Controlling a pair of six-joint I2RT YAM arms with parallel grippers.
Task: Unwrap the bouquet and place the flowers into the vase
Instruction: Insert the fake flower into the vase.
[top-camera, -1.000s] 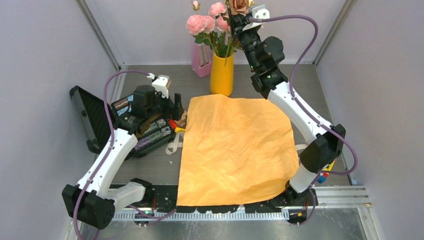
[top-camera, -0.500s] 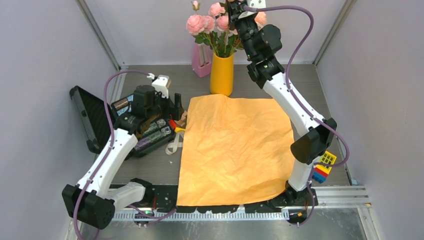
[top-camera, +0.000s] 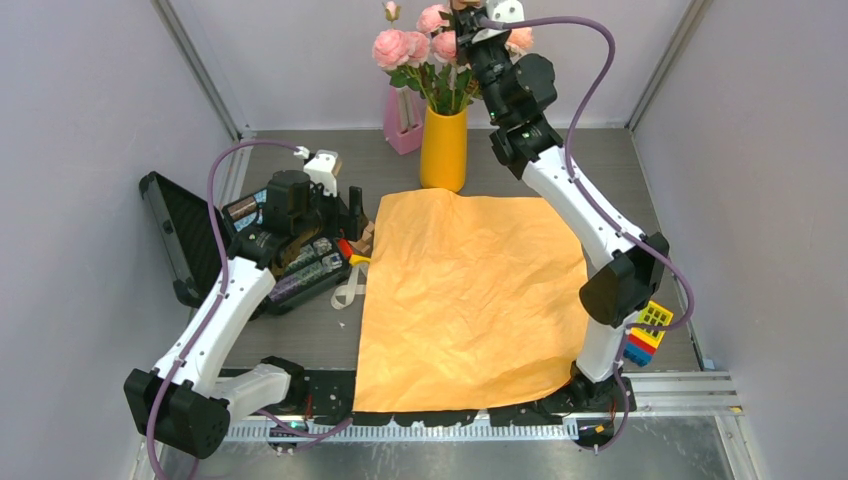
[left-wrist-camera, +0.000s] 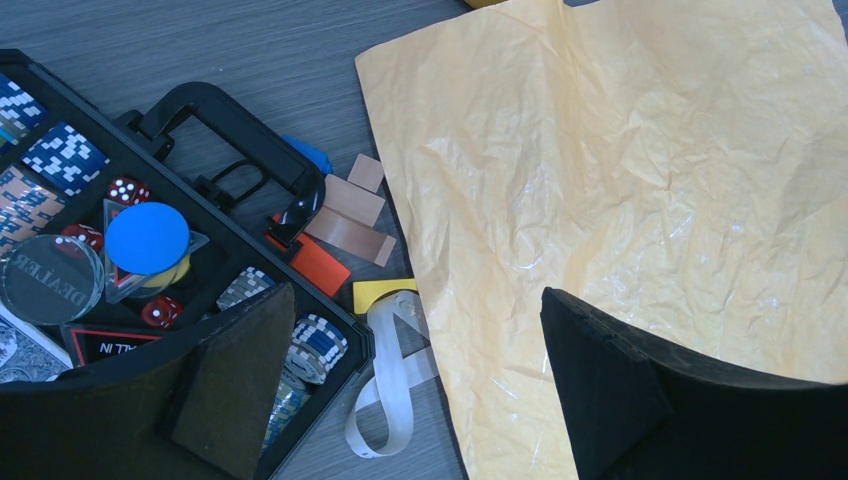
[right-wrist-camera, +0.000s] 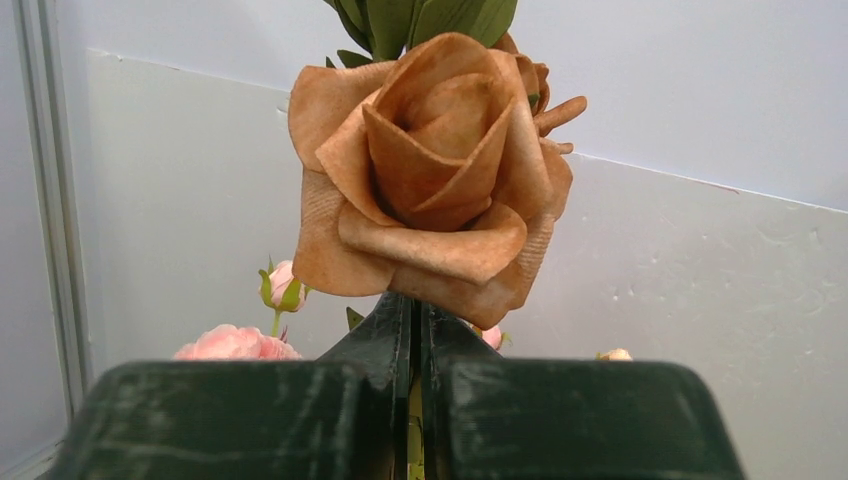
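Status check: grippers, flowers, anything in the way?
Right gripper shut on brownish rose stem, above the vase. Left gripper open, empty, beside poker case. Pink roses already in vase. Nothing blocking.

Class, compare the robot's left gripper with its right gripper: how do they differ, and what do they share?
The left gripper has its jaws wide apart and holds nothing; the right gripper has its jaws shut on the stem of the brown rose. The left gripper hangs low over the edge of the orange paper; the right gripper is raised above the vase. Both have two dark jaws.
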